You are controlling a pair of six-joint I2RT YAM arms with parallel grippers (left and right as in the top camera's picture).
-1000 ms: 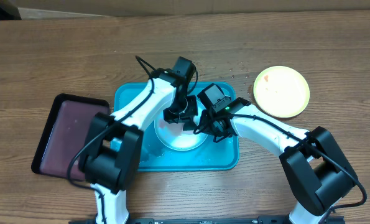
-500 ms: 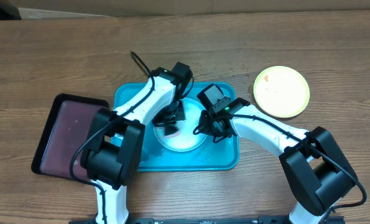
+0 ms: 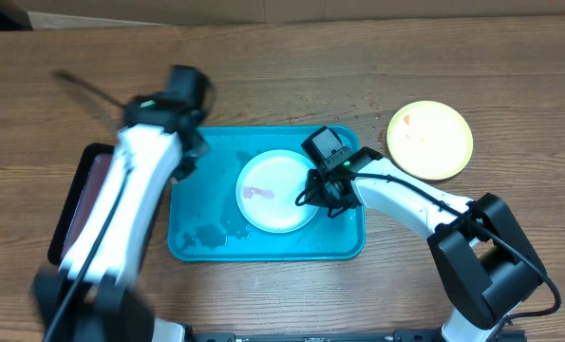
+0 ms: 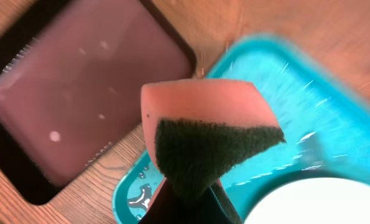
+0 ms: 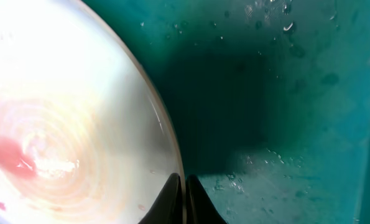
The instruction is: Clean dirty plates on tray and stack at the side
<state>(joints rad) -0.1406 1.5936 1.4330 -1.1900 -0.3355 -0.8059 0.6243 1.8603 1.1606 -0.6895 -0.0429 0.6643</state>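
Wiping step: left fingers (image 4: 194, 205) clench the sponge (image 4: 203, 118); right fingers (image 5: 175, 198) pinch the white plate (image 3: 274, 190) by its rim. The pink smear (image 3: 256, 194) likely needs wiping next.

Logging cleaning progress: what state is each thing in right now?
turquoise tray: wet, droplets
white plate: in turquoise tray, pink smear on it
yellow-green plate: on table, small orange smear
sponge: held, clear of the plates
left gripper: shut on sponge
right gripper: shut on white plate's rim
maroon tray: beside turquoise tray
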